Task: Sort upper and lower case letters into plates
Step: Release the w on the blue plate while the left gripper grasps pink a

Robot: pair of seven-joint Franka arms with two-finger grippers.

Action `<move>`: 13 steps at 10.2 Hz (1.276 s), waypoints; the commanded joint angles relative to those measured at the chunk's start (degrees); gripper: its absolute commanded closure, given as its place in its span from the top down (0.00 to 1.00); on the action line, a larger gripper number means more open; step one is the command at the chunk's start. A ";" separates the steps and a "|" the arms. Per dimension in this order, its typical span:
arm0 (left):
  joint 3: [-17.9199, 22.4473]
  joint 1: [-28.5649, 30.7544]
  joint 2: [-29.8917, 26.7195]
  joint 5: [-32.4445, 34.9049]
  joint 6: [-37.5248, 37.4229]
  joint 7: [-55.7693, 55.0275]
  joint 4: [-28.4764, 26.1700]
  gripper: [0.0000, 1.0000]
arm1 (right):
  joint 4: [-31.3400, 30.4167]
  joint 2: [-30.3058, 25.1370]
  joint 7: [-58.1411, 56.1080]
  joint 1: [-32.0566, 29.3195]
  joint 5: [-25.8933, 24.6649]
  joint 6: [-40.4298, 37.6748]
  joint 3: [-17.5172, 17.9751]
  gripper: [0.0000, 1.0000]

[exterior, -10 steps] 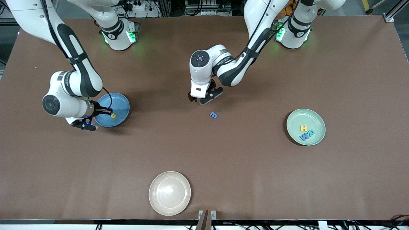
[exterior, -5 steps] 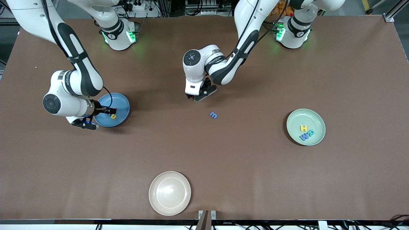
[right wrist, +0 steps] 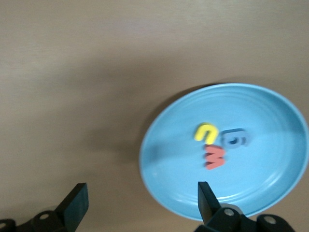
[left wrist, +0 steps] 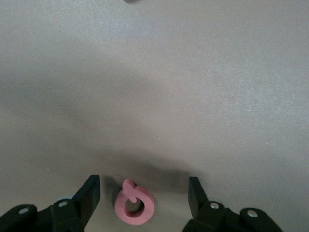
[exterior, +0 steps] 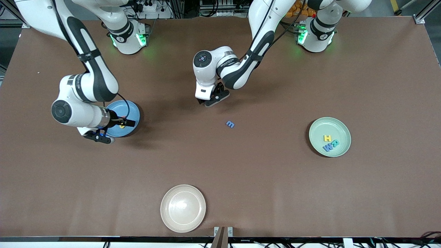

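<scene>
While my left claw [exterior: 209,102] hangs low over the bench [exterior: 275,193] near its middle, its fingers [left wrist: 89,193] stand apart with a pink letter [left wrist: 134,208] lying flat on the bench between them, not touched. My right claw [exterior: 128,122] is over the blue plate [exterior: 132,112] at the right arm's end, and its fingers [right wrist: 77,200] are also apart and hold nothing. In that plate lie three letters close together: a yellow one [right wrist: 206,132], a blue one [right wrist: 235,138] and a red one [right wrist: 214,157]. A small blue letter [exterior: 230,124] lies alone on the bench, nearer to the front camera than my left claw. The green plate [exterior: 341,129] at the left arm's end holds a yellow H [exterior: 327,138], a blue W [exterior: 328,148] and a teal letter [exterior: 335,143]. A beige plate [exterior: 172,196] sits near the front edge.
</scene>
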 commanded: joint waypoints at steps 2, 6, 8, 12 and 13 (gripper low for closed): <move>0.83 -1.09 0.55 -0.31 0.01 -1.37 1.10 0.72 | 0.91 0.35 2.31 -0.12 1.10 -0.45 0.99 1.00; 0.65 -2.41 0.29 0.21 0.45 -4.27 0.92 0.67 | 2.05 0.79 6.08 0.84 1.10 -0.36 2.66 1.00; 0.65 -2.41 0.20 0.21 0.45 -4.27 0.66 0.65 | 2.58 1.23 7.67 1.63 1.10 -0.36 2.75 1.00; 0.65 -2.32 0.20 0.30 0.45 -4.27 -0.13 0.64 | 2.67 1.23 7.76 1.64 1.10 -0.36 2.75 1.00; 0.65 -2.32 0.20 0.30 0.45 -4.27 -0.22 0.59 | 3.02 1.23 7.76 1.64 1.02 -0.71 2.75 1.00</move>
